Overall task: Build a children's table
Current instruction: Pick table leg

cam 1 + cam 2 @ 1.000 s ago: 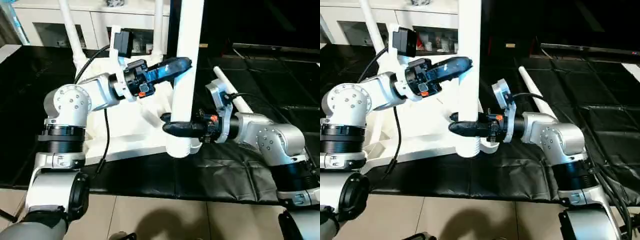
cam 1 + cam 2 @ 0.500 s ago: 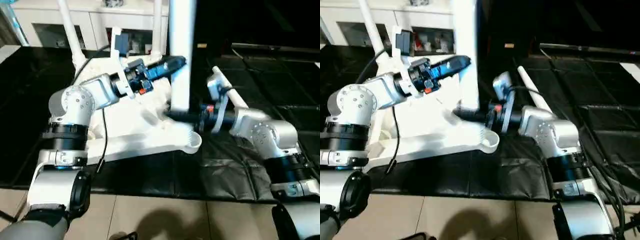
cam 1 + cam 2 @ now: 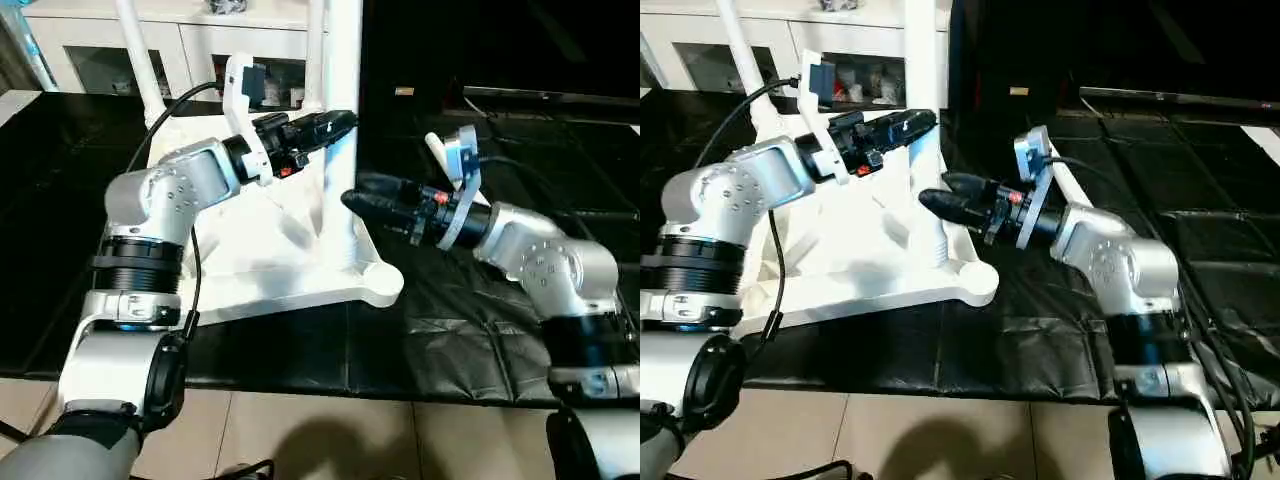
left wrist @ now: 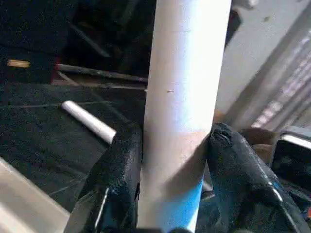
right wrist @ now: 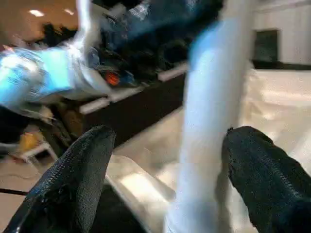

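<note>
Gripping the upright leg [image 3: 342,150], left hand [image 4: 170,160]; right hand [image 5: 165,170] seemingly spread apart.

The table top [image 3: 270,250] lies on the mat [image 3: 480,330], left of centre. One leg [image 3: 343,120] stands upright just inside its near right corner, two more legs [image 3: 135,60] at its far side. A fourth leg [image 3: 1065,185] lies on the mat to the right. A cabinet [image 3: 150,45] stands behind.

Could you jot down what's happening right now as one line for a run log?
left claw: shut on upright leg | right claw: open beside leg | leg foot: over tabletop, left of and behind near corner socket
</note>
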You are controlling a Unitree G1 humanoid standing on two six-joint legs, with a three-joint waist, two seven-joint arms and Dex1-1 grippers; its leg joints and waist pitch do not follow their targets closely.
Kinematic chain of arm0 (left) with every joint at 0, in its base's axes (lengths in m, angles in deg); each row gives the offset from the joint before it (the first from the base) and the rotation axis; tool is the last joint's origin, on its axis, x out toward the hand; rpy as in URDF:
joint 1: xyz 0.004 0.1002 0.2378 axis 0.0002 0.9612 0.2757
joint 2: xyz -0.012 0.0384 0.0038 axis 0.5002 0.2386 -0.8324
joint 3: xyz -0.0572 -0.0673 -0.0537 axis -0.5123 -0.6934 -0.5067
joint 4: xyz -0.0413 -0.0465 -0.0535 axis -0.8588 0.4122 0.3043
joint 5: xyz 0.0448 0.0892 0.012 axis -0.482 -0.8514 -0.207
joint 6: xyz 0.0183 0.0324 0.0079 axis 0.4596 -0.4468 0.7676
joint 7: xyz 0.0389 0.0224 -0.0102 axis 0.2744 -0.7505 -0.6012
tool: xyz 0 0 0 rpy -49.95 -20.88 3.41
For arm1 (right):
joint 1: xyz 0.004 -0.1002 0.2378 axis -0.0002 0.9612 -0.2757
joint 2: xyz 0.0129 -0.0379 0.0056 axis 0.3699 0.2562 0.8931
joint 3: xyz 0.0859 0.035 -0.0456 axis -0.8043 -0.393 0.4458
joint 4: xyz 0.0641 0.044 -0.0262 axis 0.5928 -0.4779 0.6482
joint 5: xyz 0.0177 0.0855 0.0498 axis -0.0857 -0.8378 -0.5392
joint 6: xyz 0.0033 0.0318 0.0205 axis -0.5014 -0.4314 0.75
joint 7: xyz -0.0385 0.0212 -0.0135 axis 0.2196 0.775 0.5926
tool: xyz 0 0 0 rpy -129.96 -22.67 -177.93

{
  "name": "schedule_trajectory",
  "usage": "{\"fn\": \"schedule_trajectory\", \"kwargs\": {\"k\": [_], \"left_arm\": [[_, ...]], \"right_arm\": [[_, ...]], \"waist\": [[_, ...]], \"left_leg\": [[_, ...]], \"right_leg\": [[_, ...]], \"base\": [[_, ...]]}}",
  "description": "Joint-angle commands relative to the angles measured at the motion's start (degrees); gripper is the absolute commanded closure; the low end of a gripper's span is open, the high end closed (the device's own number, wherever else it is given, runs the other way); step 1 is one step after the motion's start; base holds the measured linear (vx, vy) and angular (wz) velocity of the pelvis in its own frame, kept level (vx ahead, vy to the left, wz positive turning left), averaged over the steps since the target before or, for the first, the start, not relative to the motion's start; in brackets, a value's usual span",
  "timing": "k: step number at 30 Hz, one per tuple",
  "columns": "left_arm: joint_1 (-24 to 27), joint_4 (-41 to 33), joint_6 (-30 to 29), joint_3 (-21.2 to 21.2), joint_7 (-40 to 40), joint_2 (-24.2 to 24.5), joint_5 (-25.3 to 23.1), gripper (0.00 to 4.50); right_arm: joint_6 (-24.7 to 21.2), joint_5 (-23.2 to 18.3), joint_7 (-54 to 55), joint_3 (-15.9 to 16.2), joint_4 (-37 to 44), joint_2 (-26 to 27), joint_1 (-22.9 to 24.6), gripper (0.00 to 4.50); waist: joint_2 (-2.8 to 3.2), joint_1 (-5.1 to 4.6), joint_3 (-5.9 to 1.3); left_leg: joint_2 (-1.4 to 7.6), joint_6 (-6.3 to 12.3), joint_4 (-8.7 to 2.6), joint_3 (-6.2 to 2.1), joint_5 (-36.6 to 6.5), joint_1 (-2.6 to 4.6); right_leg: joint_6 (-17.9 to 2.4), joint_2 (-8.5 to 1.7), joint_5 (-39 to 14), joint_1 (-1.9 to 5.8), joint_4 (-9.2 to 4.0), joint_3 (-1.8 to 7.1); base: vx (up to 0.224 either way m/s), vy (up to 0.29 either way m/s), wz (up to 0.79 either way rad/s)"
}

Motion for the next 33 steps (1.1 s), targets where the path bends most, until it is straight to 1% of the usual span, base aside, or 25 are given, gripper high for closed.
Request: {"fn": "schedule_trajectory", "kwargs": {"k": [1,2,4,5,6,8,9,10,11,12,14,15,16,17,19,23,27,29,30,33], "left_arm": [[-2.2,-1.1,0.8,1.2,-0.9,0.0,-1.7,2.69],[-2.2,-1.2,0.7,1.2,-1.1,-0.1,-1.7,2.69],[-2.3,-1.7,1.2,1.2,-1.9,-0.6,-2.0,2.69],[-2.3,-2.1,1.1,1.2,-2.2,-0.7,-1.9,2.69],[-2.2,-2.4,1.1,1.2,-2.4,-0.8,-2.0,2.69],[-1.9,-3.4,1.4,1.9,-2.8,-1.2,-2.6,2.69],[-1.8,-3.6,1.4,2.0,-2.9,-1.3,-2.7,2.69],[-1.8,-3.8,1.4,2.1,-3.0,-1.4,-2.8,2.69],[-1.6,-4.3,1.3,2.2,-3.1,-1.5,-2.8,2.69],[-1.6,-4.4,1.3,2.2,-3.2,-1.6,-2.8,2.69],[-1.4,-5.1,1.2,2.6,-3.1,-1.6,-2.9,2.69],[-1.2,-6.1,0.7,3.1,-2.9,-1.7,-3.0,2.69],[-1.2,-6.1,0.7,3.1,-2.9,-1.7,-3.0,2.69],[-1.0,-7.1,0.3,3.7,-2.6,-1.7,-3.2,2.69],[-0.9,-7.7,0.0,4.1,-2.5,-1.7,-3.3,2.69],[-0.7,-9.1,-0.6,4.7,-2.5,-1.8,-3.3,2.69],[-0.6,-10.1,-1.1,5.4,-2.2,-1.8,-3.3,2.69],[-0.6,-10.4,-1.2,5.5,-2.1,-1.8,-3.4,2.69],[-0.6,-10.5,-1.3,5.6,-2.0,-1.8,-3.4,2.69],[-0.3,-11.3,-1.7,6.2,-1.5,-1.6,-3.2,2.70]], "right_arm": [[-1.1,2.5,2.5,1.1,-0.3,-1.0,-0.4,0.56],[-1.1,2.8,2.8,1.1,-0.6,-1.0,-0.6,0.56],[-1.2,3.1,4.1,0.9,-1.6,-0.9,-1.3,0.56],[-1.1,3.1,4.3,0.7,-1.8,-0.8,-1.6,0.56],[-1.0,3.0,4.4,0.6,-2.1,-0.7,-1.8,0.56],[-0.2,2.8,4.5,0.2,-2.4,-0.1,-2.0,0.56],[-0.2,2.7,4.7,0.0,-2.5,0.1,-2.0,0.56],[-0.1,2.8,5.2,-0.2,-2.7,0.5,-2.1,0.56],[0.0,3.5,5.7,0.3,-3.1,0.9,-2.2,0.56],[-0.1,3.6,5.6,0.5,-3.2,0.9,-2.2,0.56],[-0.5,3.9,5.3,1.1,-3.5,1.0,-2.3,0.56],[-1.0,3.9,4.7,1.8,-4.3,1.2,-2.7,0.56],[-1.0,3.9,4.7,1.8,-4.3,1.2,-2.7,0.56],[-0.8,5.0,4.9,3.0,-5.5,1.5,-3.2,0.56],[-0.6,6.0,5.4,3.8,-6.4,1.8,-3.6,0.56],[-0.6,6.9,7.0,3.9,-7.9,2.9,-4.4,0.56],[-0.5,7.0,6.3,4.4,-7.8,3.4,-4.5,0.56],[-0.4,7.1,6.2,4.7,-8.0,3.4,-4.6,0.56],[-0.4,7.1,6.2,4.7,-8.0,3.5,-4.6,0.56],[-0.2,7.3,6.1,4.6,-8.5,3.8,-4.8,0.56]], "waist": [[-0.24,0.17,-4.90],[-0.03,0.21,-4.92],[-0.34,0.12,-4.94],[-0.20,0.17,-4.94],[-0.22,0.17,-4.93],[-0.88,0.17,-5.00],[-0.69,0.23,-5.00],[-0.82,0.21,-4.93],[-0.72,0.24,-4.94],[-0.79,0.23,-4.94],[-0.72,0.24,-4.87],[-0.80,0.23,-4.86],[-0.80,0.23,-4.86],[-0.77,0.20,-4.84],[-0.76,0.12,-4.83],[-0.72,0.15,-4.81],[-0.69,0.12,-4.89],[-0.70,0.14,-4.82],[-0.89,0.15,-4.83],[-0.69,0.18,-4.80]], "left_leg": [[0.40,-0.24,-3.43,0.13,-7.0,0.86],[0.41,-0.28,-3.42,0.14,-6.7,0.87],[0.41,-0.08,-3.39,0.18,-6.4,0.80],[0.45,-0.03,-3.36,0.19,-6.7,0.85],[0.41,0.01,-3.33,0.21,-6.6,0.78],[0.51,0.62,-3.34,0.24,-5.6,0.68],[0.56,0.71,-3.33,0.17,-5.4,0.68],[0.50,0.98,-3.29,0.28,-5.3,0.66],[0.49,1.07,-3.29,0.29,-5.1,0.69],[0.49,1.10,-3.28,0.31,-5.0,0.66],[0.51,0.98,-3.32,0.31,-5.6,0.70],[0.50,0.85,-3.33,0.31,-5.8,0.72],[0.50,0.85,-3.33,0.31,-5.8,0.72],[0.54,0.75,-3.35,0.30,-5.8,0.71],[0.50,0.64,-3.31,0.31,-5.8,0.68],[0.51,0.28,-3.37,0.30,-5.8,0.72],[0.52,0.54,-3.35,0.29,-5.2,0.68],[0.47,0.64,-3.35,0.34,-5.6,0.67],[0.48,0.62,-3.37,0.34,-5.7,0.66],[0.49,0.40,-3.37,0.31,-5.8,0.67]], "right_leg": [[-12.3,-2.85,-7.9,4.15,-3.41,2.03],[-12.2,-2.88,-7.8,4.09,-3.34,2.06],[-12.3,-2.86,-7.2,4.10,-3.31,2.06],[-12.5,-2.98,-7.5,4.07,-3.36,2.07],[-12.5,-2.98,-7.5,4.10,-3.36,2.07],[-12.6,-2.92,-6.1,4.16,-3.12,2.10],[-12.7,-2.98,-5.9,4.16,-2.95,2.07],[-12.7,-3.01,-6.2,4.08,-3.12,2.07],[-12.7,-3.03,-6.4,4.04,-3.09,2.11],[-12.7,-3.02,-6.4,4.05,-3.08,2.11],[-12.4,-3.05,-7.4,4.00,-3.22,2.12],[-12.2,-3.07,-8.0,4.01,-3.30,2.10],[-12.2,-3.07,-8.0,4.01,-3.30,2.10],[-12.0,-3.03,-8.3,3.97,-3.29,2.10],[-12.2,-3.04,-8.4,3.90,-3.27,2.11],[-11.7,-3.02,-8.7,3.91,-3.28,2.16],[-12.0,-2.95,-7.0,3.94,-3.07,2.15],[-12.1,-2.96,-7.3,3.93,-3.18,2.15],[-11.9,-2.99,-7.7,3.97,-3.24,2.16],[-11.7,-3.01,-8.3,3.94,-3.25,2.17]], "base": [[0.000,0.000,0.00],[0.000,0.000,0.00],[0.000,0.000,0.00],[0.000,0.000,0.00],[0.000,0.000,0.00],[0.000,0.000,0.00],[0.000,0.000,0.00],[0.000,0.000,0.00],[0.000,0.000,0.00],[0.000,0.000,0.00],[0.000,0.000,0.00],[0.000,0.000,0.00],[0.000,0.000,0.00],[0.000,0.000,0.00],[0.000,0.000,0.00],[0.000,0.000,0.00],[0.000,0.000,0.00],[0.000,0.000,0.00],[0.000,0.000,0.00],[0.000,0.000,0.00]]}}
